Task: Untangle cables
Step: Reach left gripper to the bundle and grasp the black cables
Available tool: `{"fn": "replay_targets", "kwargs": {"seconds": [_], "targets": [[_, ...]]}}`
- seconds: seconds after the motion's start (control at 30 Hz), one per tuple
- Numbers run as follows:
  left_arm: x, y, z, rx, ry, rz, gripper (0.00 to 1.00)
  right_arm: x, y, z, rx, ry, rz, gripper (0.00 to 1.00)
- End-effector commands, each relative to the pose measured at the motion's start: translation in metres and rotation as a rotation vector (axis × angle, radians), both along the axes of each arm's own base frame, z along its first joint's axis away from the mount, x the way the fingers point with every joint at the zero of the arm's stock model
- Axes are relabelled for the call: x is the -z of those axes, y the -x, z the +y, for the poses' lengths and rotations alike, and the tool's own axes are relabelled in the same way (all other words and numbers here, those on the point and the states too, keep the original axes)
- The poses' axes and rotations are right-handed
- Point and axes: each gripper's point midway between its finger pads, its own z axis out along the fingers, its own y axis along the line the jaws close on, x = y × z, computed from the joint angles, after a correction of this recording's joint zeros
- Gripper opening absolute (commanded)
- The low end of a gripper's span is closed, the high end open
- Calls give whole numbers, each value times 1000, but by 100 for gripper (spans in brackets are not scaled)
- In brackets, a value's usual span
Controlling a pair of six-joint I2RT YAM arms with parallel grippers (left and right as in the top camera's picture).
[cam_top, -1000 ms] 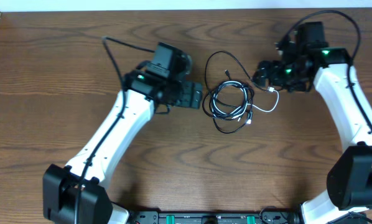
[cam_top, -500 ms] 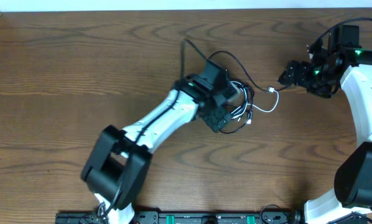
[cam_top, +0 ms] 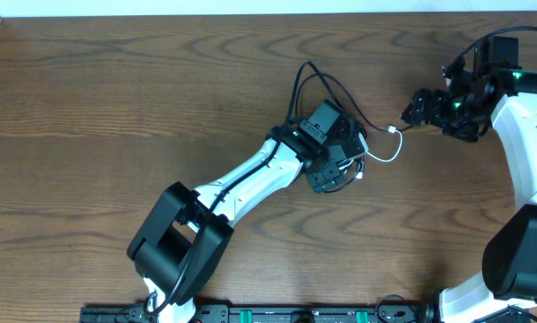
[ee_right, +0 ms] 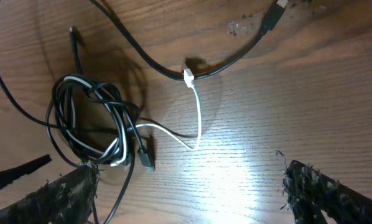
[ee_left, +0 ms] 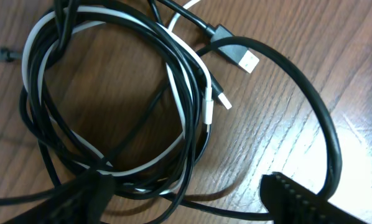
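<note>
Wooden worktop (cam_top: pixel 116 90), mid-scene: the tangled black and white cables (ee_left: pixel 207 99) lie coiled beneath the left claw (ee_left: pixel 186 182), jaws spread wide astride the bundle. Off right, the right claw (cam_top: pixel 417 106) hovers, gaping too, gripping nothing.

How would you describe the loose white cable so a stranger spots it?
On the wooden table, find the coil of cables near the middle. One white cable curves out from its side and ends in a white plug beside a black cord. It is the only white strand lying outside the coil.
</note>
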Motion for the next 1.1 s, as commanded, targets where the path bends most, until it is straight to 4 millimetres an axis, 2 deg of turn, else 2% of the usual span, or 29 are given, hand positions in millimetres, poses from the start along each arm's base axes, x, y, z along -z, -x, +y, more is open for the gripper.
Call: {"fn": "replay_targets", "kwargs": {"seconds": [0.0, 0.07, 0.4, 0.53, 0.77, 1.07], "targets": [[18, 2, 0, 18, -19, 34, 74, -7, -2, 1, -12, 0, -23, 94], [25, 0, -1, 16, -24, 34, 68, -7, -2, 1, -12, 0, -23, 95], [38, -8, -8, 15, -10, 20, 65, -7, -2, 1, -12, 0, -23, 94], [39, -7, -8, 8, -11, 26, 55, -7, -2, 0, -13, 1, -23, 94], [42, -5, -6, 2, -20, 40, 54, -7, -1, -1, -16, 13, -22, 93], [62, -1, -2, -2, -50, 76, 52, -7, -1, -1, -16, 13, -22, 93]]}}
